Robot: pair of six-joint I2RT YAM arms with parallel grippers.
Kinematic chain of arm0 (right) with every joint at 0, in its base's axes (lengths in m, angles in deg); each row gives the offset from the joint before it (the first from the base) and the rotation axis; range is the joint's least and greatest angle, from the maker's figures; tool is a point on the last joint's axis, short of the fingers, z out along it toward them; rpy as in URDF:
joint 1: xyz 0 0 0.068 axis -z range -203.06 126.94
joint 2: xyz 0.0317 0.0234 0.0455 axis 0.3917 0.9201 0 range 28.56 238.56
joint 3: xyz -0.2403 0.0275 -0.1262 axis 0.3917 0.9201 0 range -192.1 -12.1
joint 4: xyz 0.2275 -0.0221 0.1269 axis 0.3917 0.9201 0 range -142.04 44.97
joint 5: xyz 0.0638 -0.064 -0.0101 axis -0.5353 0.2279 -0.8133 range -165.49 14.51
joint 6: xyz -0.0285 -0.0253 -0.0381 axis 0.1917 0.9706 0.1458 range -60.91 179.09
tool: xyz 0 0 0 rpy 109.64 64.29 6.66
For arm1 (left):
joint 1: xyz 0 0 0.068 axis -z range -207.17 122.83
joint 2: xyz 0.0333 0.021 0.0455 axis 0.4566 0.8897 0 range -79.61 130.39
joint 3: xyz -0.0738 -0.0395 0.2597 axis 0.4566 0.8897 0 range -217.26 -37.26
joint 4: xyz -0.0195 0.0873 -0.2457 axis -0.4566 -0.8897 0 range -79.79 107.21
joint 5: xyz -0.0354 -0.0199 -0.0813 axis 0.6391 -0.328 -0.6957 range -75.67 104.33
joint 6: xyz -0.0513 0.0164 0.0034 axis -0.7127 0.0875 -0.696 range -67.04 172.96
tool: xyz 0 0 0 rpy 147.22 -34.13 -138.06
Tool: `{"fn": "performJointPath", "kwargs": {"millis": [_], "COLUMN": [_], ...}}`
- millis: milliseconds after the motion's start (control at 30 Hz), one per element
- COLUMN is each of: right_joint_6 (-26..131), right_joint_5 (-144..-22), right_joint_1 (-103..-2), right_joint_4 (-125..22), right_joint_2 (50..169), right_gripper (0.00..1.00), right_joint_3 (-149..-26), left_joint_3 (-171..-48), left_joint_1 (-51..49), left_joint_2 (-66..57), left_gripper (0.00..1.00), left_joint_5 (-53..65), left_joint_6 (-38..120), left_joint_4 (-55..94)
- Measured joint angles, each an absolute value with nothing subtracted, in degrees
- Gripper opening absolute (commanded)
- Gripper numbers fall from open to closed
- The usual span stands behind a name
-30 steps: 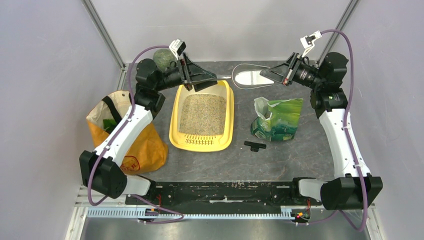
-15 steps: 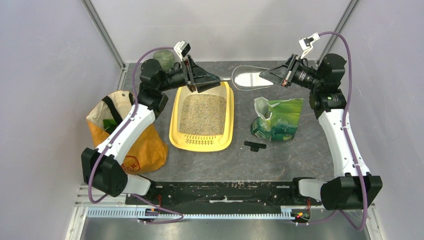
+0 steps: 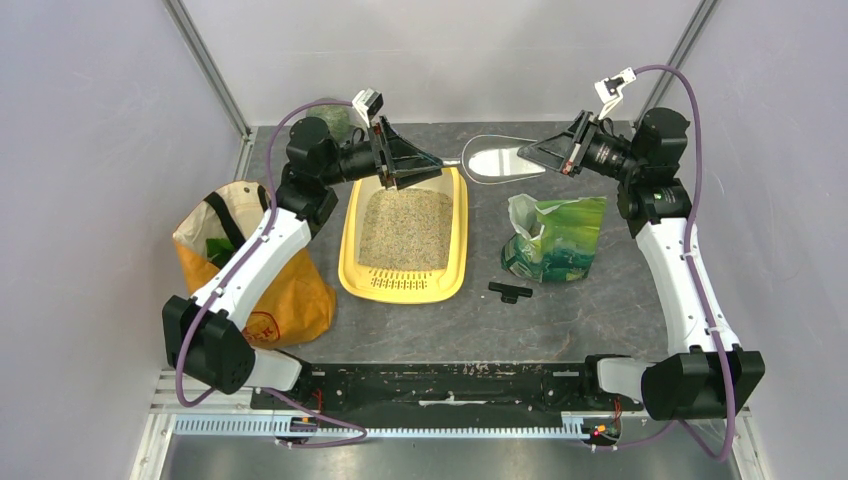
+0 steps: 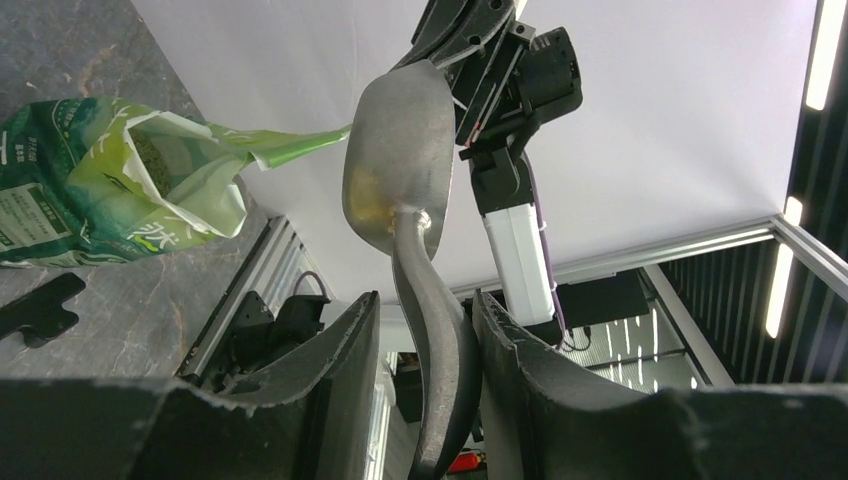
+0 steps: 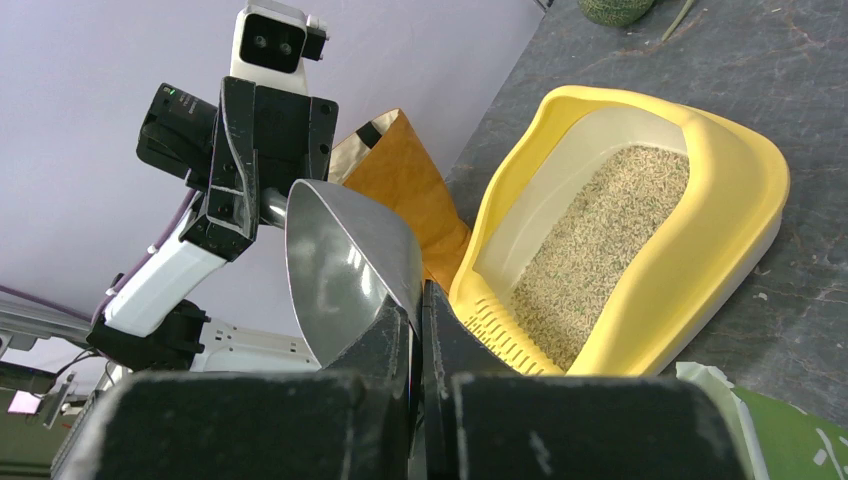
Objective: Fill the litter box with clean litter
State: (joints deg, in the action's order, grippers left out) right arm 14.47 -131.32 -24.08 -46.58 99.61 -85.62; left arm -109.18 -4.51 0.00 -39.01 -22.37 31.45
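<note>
The yellow litter box (image 3: 347, 262) lies at the table's middle with beige litter (image 3: 405, 228) covering its floor; both show in the right wrist view, box (image 5: 722, 200) and litter (image 5: 600, 250). A grey metal scoop (image 3: 497, 158) hangs in the air behind the box's far right corner. My right gripper (image 3: 532, 152) is shut on the scoop bowl's rim (image 5: 340, 260), seen close in its wrist view (image 5: 417, 295); the bowl looks empty. My left gripper (image 3: 432, 165) is open around the scoop's handle (image 4: 435, 330). The handle touches one finger, with a gap to the other.
An open glossy green bag (image 3: 555, 240) lies right of the box. A small black clip (image 3: 510, 291) lies in front of it. An orange shopping bag (image 3: 280, 290) stands left of the box. A green ball (image 3: 335, 118) sits at the back left, partly behind the left arm.
My left gripper has sunk slightly and partly closed around the scoop's handle. The right gripper and scoop have hardly moved.
</note>
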Motion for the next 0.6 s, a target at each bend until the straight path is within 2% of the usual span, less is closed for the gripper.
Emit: {"fn": "performJointPath", "kwargs": {"millis": [100, 233, 433, 533, 600], "right_joint_6": [14.8, 15.3, 15.8, 15.9, 15.9], "right_joint_5": [-131.1, -130.9, -130.6, -130.6, -130.8], "right_joint_1": [-24.1, -24.1, -24.1, -24.1, -24.1], "right_joint_4": [-46.4, -46.0, -45.4, -45.2, -44.9], "right_joint_2": [99.6, 99.6, 99.6, 99.6, 99.6], "right_gripper": [0.00, 0.00, 0.00, 0.00, 0.00], "right_joint_3": [-85.6, -85.6, -85.6, -85.6, -85.6], "left_joint_3": [-109.2, -109.2, -109.3, -109.3, -109.3], "left_joint_1": [-4.5, -4.5, -4.5, -4.5, -4.5], "left_joint_2": [0.0, 0.0, 0.0, 0.0, 0.0], "left_gripper": [0.43, 0.34, 0.36, 0.43, 0.43], "left_joint_5": [-38.6, -38.5, -38.3, -38.3, -38.2], "left_joint_6": [-22.0, -21.6, -20.9, -20.9, -20.9], "left_joint_4": [30.8, 30.6, 30.3, 30.2, 30.4]}}
